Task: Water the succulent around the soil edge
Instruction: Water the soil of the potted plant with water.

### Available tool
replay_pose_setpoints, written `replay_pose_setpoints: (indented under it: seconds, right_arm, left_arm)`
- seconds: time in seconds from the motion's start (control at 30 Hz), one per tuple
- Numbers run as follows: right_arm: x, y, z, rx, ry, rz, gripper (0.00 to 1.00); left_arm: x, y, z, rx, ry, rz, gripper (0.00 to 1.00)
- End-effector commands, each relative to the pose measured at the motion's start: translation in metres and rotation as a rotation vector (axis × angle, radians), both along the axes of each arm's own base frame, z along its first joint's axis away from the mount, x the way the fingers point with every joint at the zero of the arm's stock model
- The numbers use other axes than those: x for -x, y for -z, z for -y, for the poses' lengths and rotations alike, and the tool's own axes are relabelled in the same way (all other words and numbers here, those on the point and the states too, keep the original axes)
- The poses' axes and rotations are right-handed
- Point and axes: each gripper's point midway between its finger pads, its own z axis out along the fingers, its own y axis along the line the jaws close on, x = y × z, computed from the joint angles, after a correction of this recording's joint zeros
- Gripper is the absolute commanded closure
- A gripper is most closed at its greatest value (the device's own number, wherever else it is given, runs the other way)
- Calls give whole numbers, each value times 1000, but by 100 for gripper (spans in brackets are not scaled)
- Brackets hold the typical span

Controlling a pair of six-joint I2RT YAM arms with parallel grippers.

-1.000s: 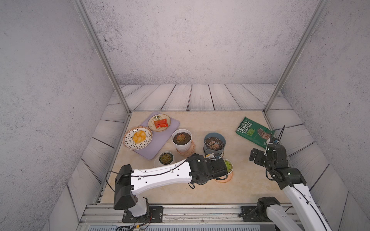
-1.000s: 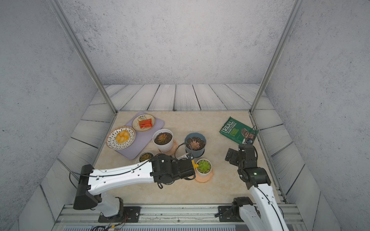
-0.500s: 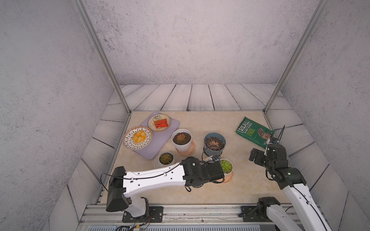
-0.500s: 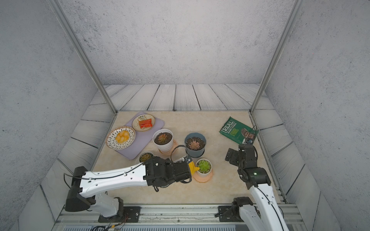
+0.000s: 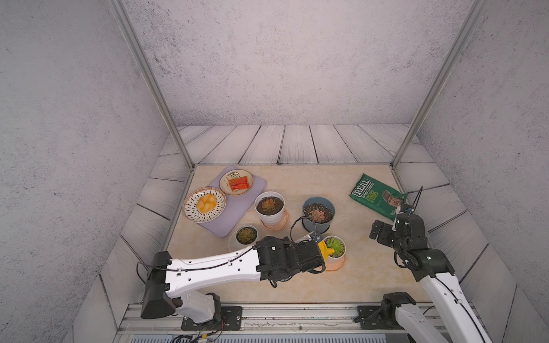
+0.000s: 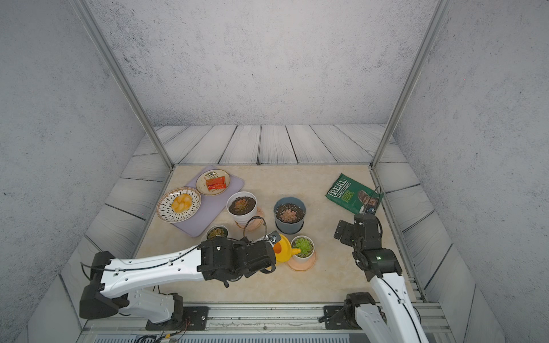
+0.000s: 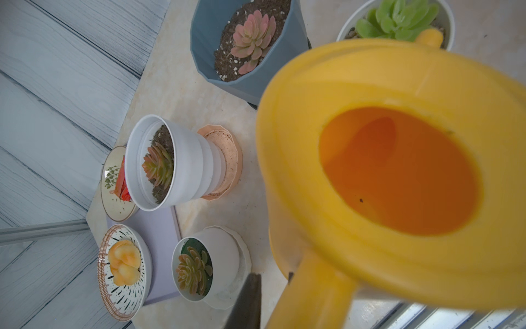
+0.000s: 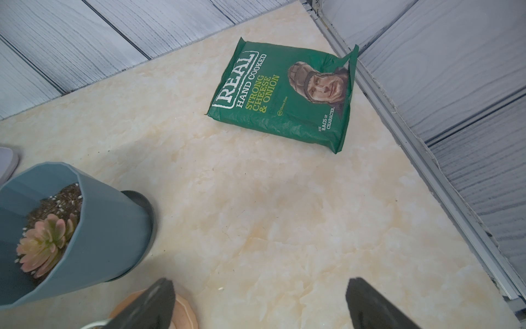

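The left gripper [image 6: 271,253] was clamped on the yellow plastic watering can [image 6: 282,251], spout at the green rosette succulent [image 6: 302,246]; the right gripper [image 8: 262,304] gaped empty

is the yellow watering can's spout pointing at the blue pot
No, in a top view the yellow watering can points its spout at the small white pot holding the green succulent, not the blue pot.

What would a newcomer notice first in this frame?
The bright yellow watering can stands out, held in the left gripper at front centre, its spout over the rim of the white pot holding the green succulent. Next comes the green crisp bag lying flat in the far right corner, with the open, empty right gripper in front of it.
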Motion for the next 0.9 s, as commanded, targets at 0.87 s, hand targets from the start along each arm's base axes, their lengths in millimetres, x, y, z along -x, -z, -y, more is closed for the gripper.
replay_pose_setpoints:
  seconds: [0.87]
  right_arm:
    - [1,2,1,5,4,-2,1]
  left_arm:
    - [-38,23,-63,620,-397,172,100]
